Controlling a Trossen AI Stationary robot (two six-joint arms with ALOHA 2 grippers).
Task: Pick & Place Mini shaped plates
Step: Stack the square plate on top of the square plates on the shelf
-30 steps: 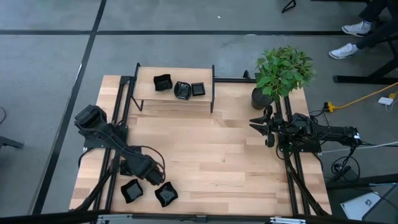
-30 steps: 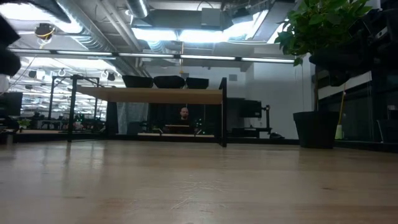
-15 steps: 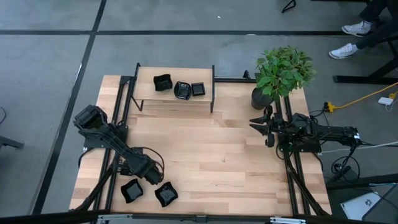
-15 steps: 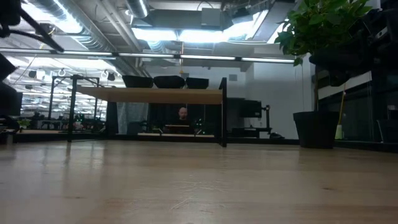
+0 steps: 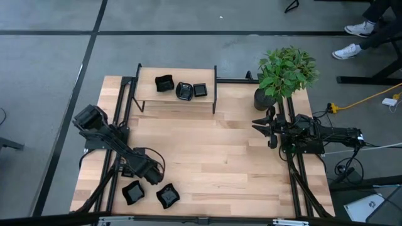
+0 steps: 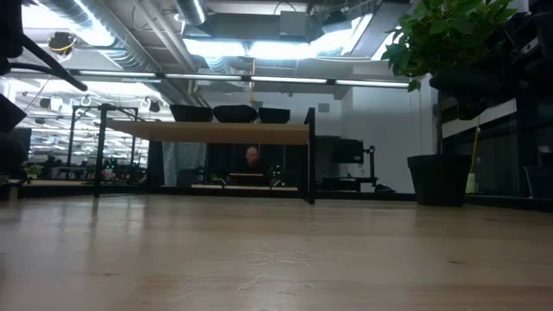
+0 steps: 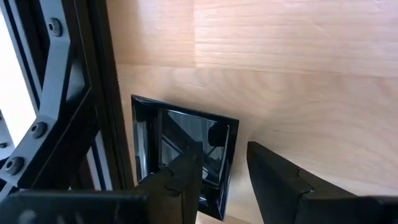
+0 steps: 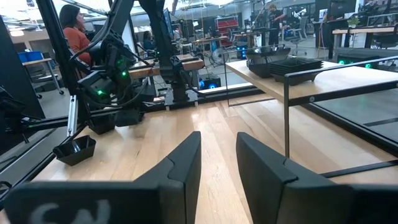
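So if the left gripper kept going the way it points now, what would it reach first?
Most likely the square black plate right ahead of the left gripper, lying beside the dark table frame. The open fingers already straddle its nearer rim; how far above it they are is hard to judge.

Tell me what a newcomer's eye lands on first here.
First the leafy potted plant at the table's far right corner, then the small raised wooden shelf at the far edge carrying three black mini plates. Near the front left corner, the left gripper hangs over a square plate by the frame, its fingers apart.
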